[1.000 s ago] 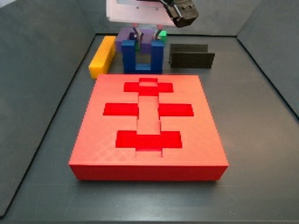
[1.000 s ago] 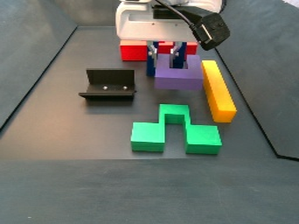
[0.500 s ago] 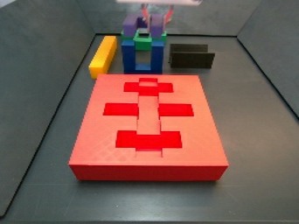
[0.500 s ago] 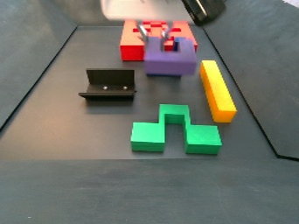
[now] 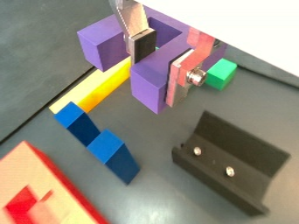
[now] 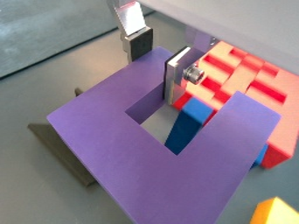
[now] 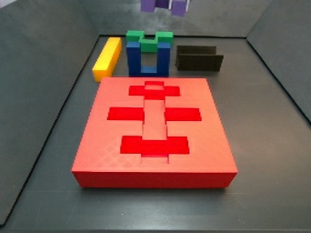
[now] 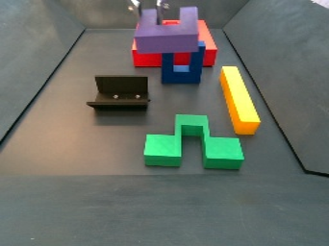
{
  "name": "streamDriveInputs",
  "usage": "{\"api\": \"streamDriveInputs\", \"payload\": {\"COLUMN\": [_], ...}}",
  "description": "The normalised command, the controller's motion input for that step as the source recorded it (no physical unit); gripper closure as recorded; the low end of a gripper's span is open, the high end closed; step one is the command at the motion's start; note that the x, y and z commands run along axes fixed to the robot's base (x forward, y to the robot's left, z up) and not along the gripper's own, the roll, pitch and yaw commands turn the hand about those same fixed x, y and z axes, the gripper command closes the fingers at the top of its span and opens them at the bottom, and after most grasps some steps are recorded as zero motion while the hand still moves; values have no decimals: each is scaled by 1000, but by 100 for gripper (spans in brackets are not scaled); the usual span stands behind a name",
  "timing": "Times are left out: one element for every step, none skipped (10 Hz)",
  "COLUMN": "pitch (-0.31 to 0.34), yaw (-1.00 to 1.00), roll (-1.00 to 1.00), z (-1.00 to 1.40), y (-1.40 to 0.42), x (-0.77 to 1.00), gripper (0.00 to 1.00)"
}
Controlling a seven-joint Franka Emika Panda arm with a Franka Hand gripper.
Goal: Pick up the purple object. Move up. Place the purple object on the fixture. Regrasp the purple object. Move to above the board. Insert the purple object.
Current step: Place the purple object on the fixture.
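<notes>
The purple object (image 5: 149, 87) hangs in the air, high above the floor, with my gripper (image 5: 160, 57) shut on it. One finger sits inside the U's notch and the other presses its outer face. In both side views the purple object (image 8: 167, 36) (image 7: 165, 5) is near the top edge, above the blue block, and most of the gripper is cut off. The fixture (image 8: 118, 93) (image 5: 233, 162) (image 7: 199, 59) stands empty on the floor. The red board (image 7: 152, 132) (image 6: 251, 79) lies flat with its cross-shaped slots unfilled.
A blue block (image 7: 149, 58) (image 8: 182, 69) stands between the board and the back, below the raised piece. A yellow bar (image 8: 238, 96) (image 7: 108, 56) lies beside it. The green piece (image 8: 193, 142) rests on the floor near the fixture. Dark tray walls surround the floor.
The gripper has risen up and sideways with the purple object, lifting it from the floor beside the blue block to near the top of the side views. Nothing else moved.
</notes>
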Motion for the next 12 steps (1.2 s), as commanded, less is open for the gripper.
{"api": "streamDriveInputs", "payload": {"pitch": [-57,-134,-260,-314,-229,-160,-54,-17,0,0,69,220], "yaw": [-197,-211,-214,-214,-217,-197,-157,-63,0,0,77,86], "roll": [-817,-857,-920,-931,-874,-794,-711,-706,-786,-840,-763,-549], "z": [143,86,0,0,-31,-234,-323,-351,-289,-226,-220,-160], "y": [14,43,106,126,140,154,223,323,269,174,0,-43], "x": [951,926,877,854,911,943,917,880,854,800,714,840], "gripper": [100,100,100,100,100,100,100,100,100,100,100,100]}}
